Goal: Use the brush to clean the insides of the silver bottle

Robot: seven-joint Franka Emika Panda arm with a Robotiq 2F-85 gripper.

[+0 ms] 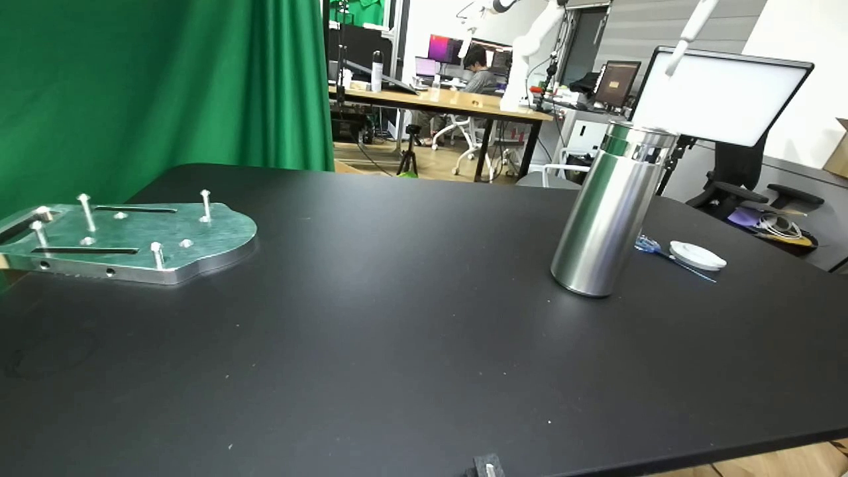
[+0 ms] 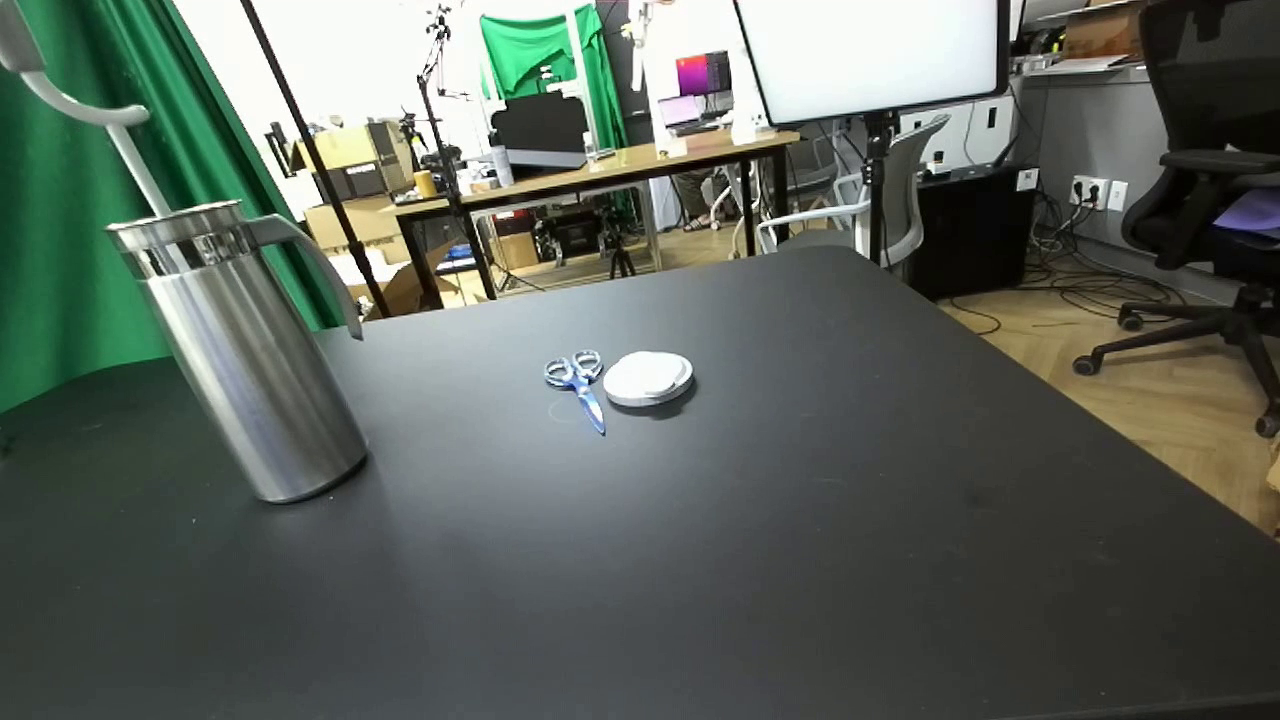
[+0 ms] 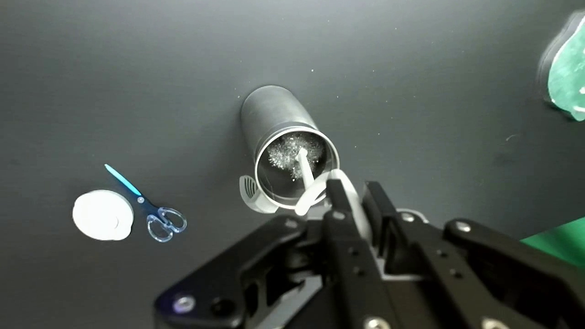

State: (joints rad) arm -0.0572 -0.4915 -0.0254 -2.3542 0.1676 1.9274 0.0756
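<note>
**Brush (image 3: 305, 170) down in the silver bottle (image 3: 274, 107)**

Clock read in wrist view, bottle mouth as centre, 12 at top. Silver bottle stands base-down on the black table (image 3: 411, 55), its handle at 8. Bristles sit below the rim, toward the mouth's 12 o'clock side; contact with the inner wall, cannot tell. In an exterior view the brush (image 2: 140, 170) slopes down into the mouth. Gripper (image 3: 354, 194) at 4, just outside the rim, clenched on the brush's white handle. Scissors (image 3: 140, 200) and white disc (image 3: 103, 214) just beside each other, between 8 and 9, disc farther out. Green plate (image 3: 566, 77), partly in view, between 2 and 3, well apart.
</note>
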